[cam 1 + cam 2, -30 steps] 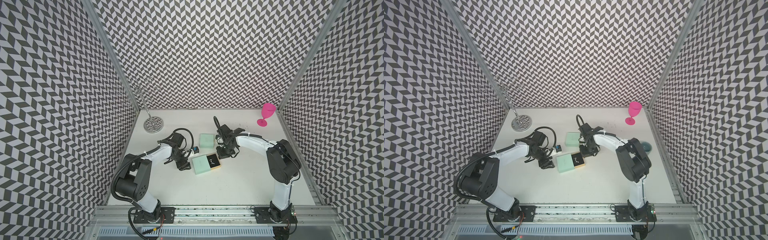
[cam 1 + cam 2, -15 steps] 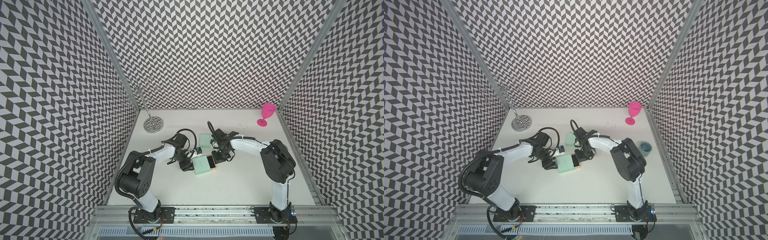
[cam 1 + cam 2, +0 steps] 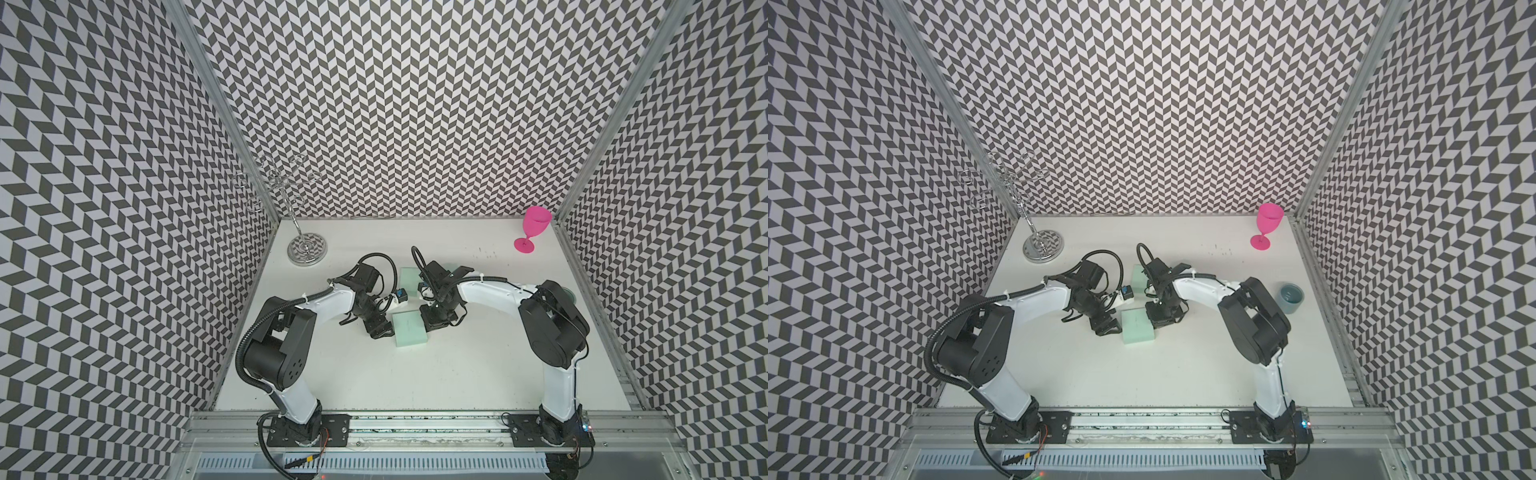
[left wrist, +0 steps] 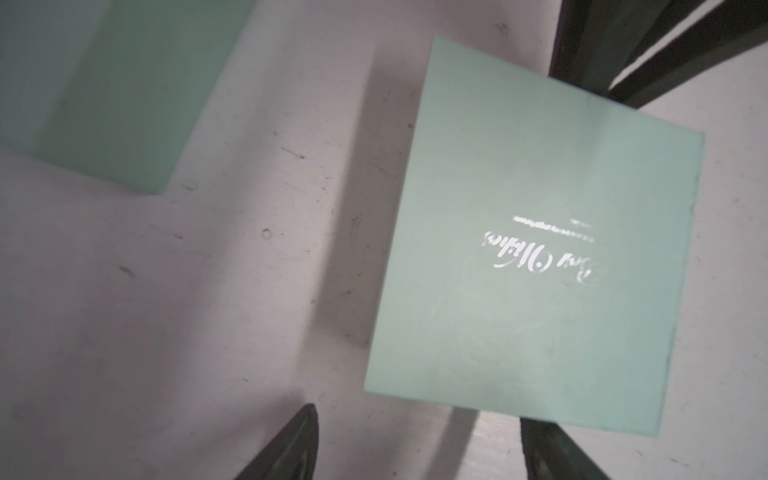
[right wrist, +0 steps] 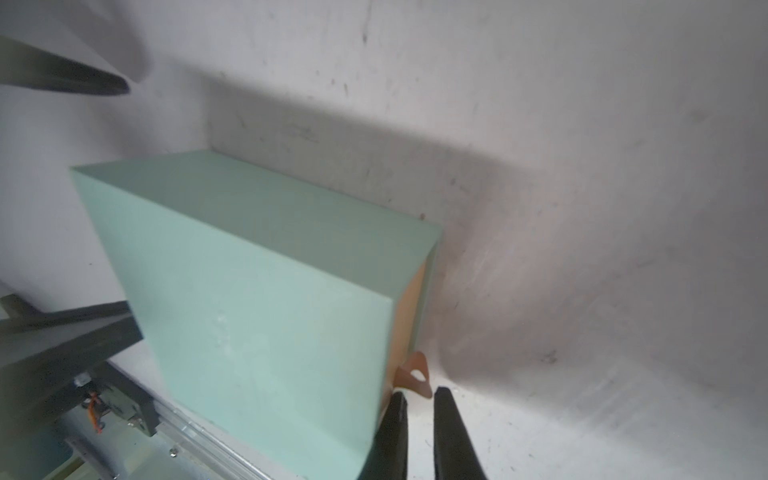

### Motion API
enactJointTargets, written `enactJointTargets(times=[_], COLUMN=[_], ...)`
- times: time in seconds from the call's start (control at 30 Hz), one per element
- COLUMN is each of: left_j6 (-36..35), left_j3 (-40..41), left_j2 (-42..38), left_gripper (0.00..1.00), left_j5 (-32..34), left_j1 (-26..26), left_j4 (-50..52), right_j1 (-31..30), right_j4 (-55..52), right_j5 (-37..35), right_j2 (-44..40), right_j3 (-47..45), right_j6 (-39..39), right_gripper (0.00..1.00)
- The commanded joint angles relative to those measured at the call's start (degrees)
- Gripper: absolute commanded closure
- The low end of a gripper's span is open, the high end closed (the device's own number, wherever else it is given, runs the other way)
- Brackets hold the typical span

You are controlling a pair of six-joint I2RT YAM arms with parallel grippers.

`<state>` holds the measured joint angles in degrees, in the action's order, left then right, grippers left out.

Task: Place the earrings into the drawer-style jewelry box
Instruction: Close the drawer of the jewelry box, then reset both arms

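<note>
- Both top views are bright and evenly lit from above. The desk (image 3: 457, 365) reads near white, with only faint, soft shadows.
- The patterned walls (image 3: 374, 104) splay toward the picture edges, a wide-lens stretch.
- The left wrist view is dimmer and soft. Silver lettering on the box (image 4: 540, 311) glares, and a broad grey shadow crosses the desk.
- The right wrist view is blurred, with a heavy shadow behind the box and darkened corners.

Your L arm (image 3: 316, 301) runs fm elbow twd ~2 o'clock, wrist bent back, L gripper (image 3: 380, 330) aimed ~5 o'clock, jaws wide apart. R arm (image 3: 490, 291) runs twd ~10 o'clock, R gripper (image 3: 432, 324) aimed ~6 o'clock, jaws only a sliver apart.
</note>
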<state>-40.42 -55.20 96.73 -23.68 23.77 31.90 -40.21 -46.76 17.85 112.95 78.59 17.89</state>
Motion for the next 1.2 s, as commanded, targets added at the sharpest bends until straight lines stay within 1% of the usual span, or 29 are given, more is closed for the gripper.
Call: enactJointTargets(times=[0.0, 0.1, 0.13, 0.2, 0.27, 0.3, 0.33, 0.37, 0.4, 0.43, 0.47, 0.5, 0.6, 0.67, 0.73, 0.8, 0.87, 0.93, 1.0, 1.03, 1.07, 1.1, 1.17], left_j6=[-0.5, -1.2, -1.1, -0.4, 2.9, 5.8, 9.8, 13.5, 17.7, 21.5, 24.4, 27.9, 36.6, 38.3, 37.7, 36.4, 39.0, 41.0, 44.0, 44.7, 44.6, 45.6, 44.9], left_j3=[-2.0, -4.1, -5.1, -7.0, -7.9, -7.9, -7.6, -7.1, -6.6, -5.7, -4.3, -2.0, 8.5, 18.1, 27.3, 34.9, 40.3, 43.2, 44.6, 44.6, 43.1, 42.1, 43.1], left_j2=[-5.3, -11.0, -13.1, -16.6, -20.3, -22.3, -24.1, -25.2, -26.2, -27.1, -28.1, -29.3, -33.8, -36.8, -38.9, -38.9, -36.8, -32.9, -26.8, -24.3, -22.9, -22.5, -23.2], left_gripper=[0.17, 0.11, 0.1, 0.07, 0.04, 0.02, 0.02, 0.01, 0.0, 0.0, 0.0, 0.0, 0.0, 0.0, 0.0, 0.0, 0.0, 0.0, 0.0, 0.0, 0.0, 0.0, 0.0], left_j5=[-0.8, 1.8, 3.1, 5.1, 7.0, 7.5, 9.1, 11.5, 13.2, 13.9, 13.9, 13.8, 15.4, 14.6, 14.5, 13.5, 13.6, 12.2, 14.0, 14.4, 14.0, 15.7, 14.3], left_j1=[-1.2, -2.6, -2.8, -3.4, -4.5, -5.7, -7.3, -8.7, -11.0, -13.6, -15.9, -18.7, -24.6, -27.6, -29.0, -29.4, -29.6, -29.6, -29.5, -29.5, -29.6, -29.6, -29.9], left_j4=[-2.5, -1.3, -1.2, -1.4, -3.7, -5.9, -9.1, -12.0, -14.7, -17.5, -20.0, -23.4, -37.0, -47.9, -58.7, -67.2, -74.1, -80.4, -87.1, -90.3, -89.7, -87.9, -88.9], right_j1=[1.0, 4.2, 5.4, 8.4, 11.1, 12.0, 12.6, 13.1, 13.4, 13.8, 13.8, 13.9, 14.5, 15.2, 16.0, 16.7, 17.1, 18.3, 18.8, 18.8, 18.8, 18.9, 19.1], right_j4=[0.1, 0.8, 2.3, 5.1, 9.2, 12.2, 15.9, 19.1, 23.1, 27.6, 31.2, 35.5, 46.1, 50.9, 53.4, 53.5, 53.4, 55.2, 60.0, 61.4, 62.7, 63.5, 64.1], right_j5=[-7.4, -10.3, -10.9, -10.3, -8.3, -8.0, -8.3, -9.8, -11.3, -10.6, -11.7, -14.7, -21.1, -23.3, -23.2, -22.5, -23.0, -23.5, -20.3, -20.4, -21.7, -23.4, -26.6], right_j2=[-5.4, -9.6, -11.7, -15.1, -18.6, -20.8, -23.2, -25.4, -27.7, -29.8, -31.9, -34.3, -40.6, -43.8, -45.8, -47.0, -48.2, -50.3, -53.2, -54.6, -56.2, -57.8, -60.7], right_j3=[0.8, 2.1, 2.3, 2.3, 2.0, 1.0, -0.2, -1.4, -3.4, -5.6, -7.6, -10.3, -17.6, -22.2, -26.0, -28.9, -31.9, -36.5, -42.7, -45.2, -47.7, -50.0, -52.9], right_j6=[0.5, -1.6, -2.1, -2.7, -3.7, -4.3, -5.0, -5.0, -5.4, -8.6, -10.2, -10.4, -13.9, -15.4, -16.2, -15.5, -14.1, -10.6, -10.0, -9.3, -8.6, -8.9, -11.0], right_gripper=[0.82, 0.76, 0.7, 0.62, 0.55, 0.54, 0.5, 0.39, 0.23, 0.0, 0.01, 0.0, 0.0, 0.01, 0.01, 0.01, 0.01, 0.01, 0.01, 0.0, 0.0, 0.01, 0.01])
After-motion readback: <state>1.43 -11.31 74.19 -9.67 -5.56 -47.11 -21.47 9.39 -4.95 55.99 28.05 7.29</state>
